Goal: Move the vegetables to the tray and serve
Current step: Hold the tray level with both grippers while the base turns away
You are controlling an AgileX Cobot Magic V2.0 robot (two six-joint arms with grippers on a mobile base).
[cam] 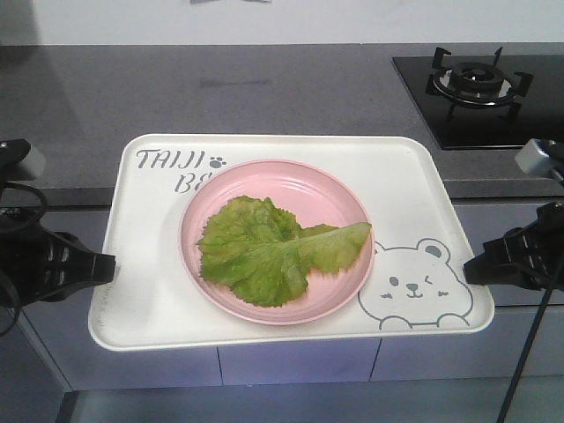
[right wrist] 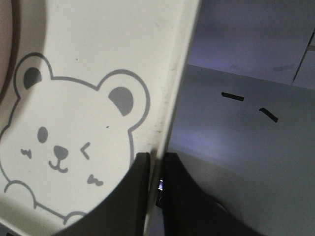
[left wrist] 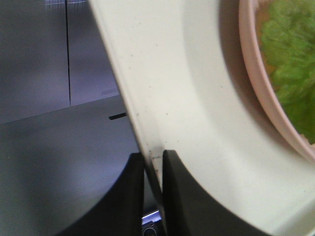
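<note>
The cream-white tray [cam: 141, 291] with "TAIJI" lettering and a winking bear hangs partly past the counter's front edge. On it stands a round pink plate [cam: 339, 291] with the vegetables [cam: 264, 251], a green lettuce leaf, lying in it. My left gripper [cam: 110, 266] is shut on the tray's left rim [left wrist: 147, 142], one finger on each side. At the opposite side my right gripper [cam: 469, 269] is shut on the right rim [right wrist: 170, 123], next to the bear drawing [right wrist: 74, 128]. The plate's edge [left wrist: 251, 93] and lettuce [left wrist: 290, 73] show in the left wrist view.
A dark grey counter [cam: 264, 88] runs behind the tray. A black gas hob [cam: 480, 84] sits at the back right. Grey cabinet fronts [cam: 291, 361] lie below the counter, and the floor [right wrist: 246, 123] shows under the tray's right side.
</note>
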